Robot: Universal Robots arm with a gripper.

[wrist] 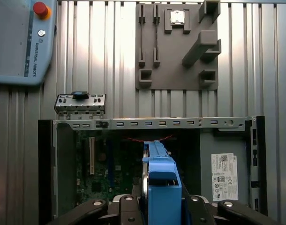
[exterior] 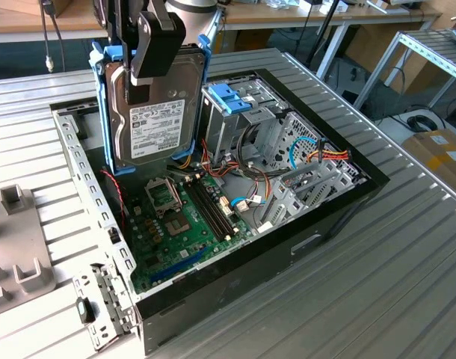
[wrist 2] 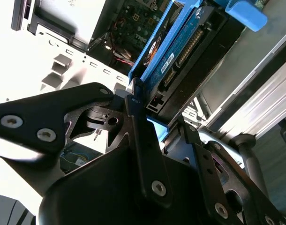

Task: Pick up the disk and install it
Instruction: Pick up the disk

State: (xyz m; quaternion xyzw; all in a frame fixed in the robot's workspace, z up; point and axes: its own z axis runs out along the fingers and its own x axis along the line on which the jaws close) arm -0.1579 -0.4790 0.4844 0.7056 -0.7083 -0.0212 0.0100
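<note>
The disk (exterior: 155, 112) is a silver-grey hard drive with a white label and a light blue frame. It hangs upright over the open computer case (exterior: 340, 217), above the motherboard (exterior: 183, 217). My gripper (exterior: 143, 84) is shut on it from above, with one black finger (exterior: 155, 45) lying across its labelled face. In both wrist views the disk (wrist 2: 180, 47) (wrist: 161, 176) is seen edge-on between the two black fingers (wrist 2: 138, 122). The gripper (wrist: 161, 206) clamps the disk on both sides.
A metal drive cage with a blue handle (exterior: 229, 97) stands in the case on the exterior view's right of the disk, with loose cables (exterior: 318, 153) beside it. The power-supply box (wrist: 225, 176) is also in the case. Outside it are a grey fixture plate (wrist: 178, 47), a small bracket panel (wrist: 79, 101) and a teach pendant (wrist: 21, 37).
</note>
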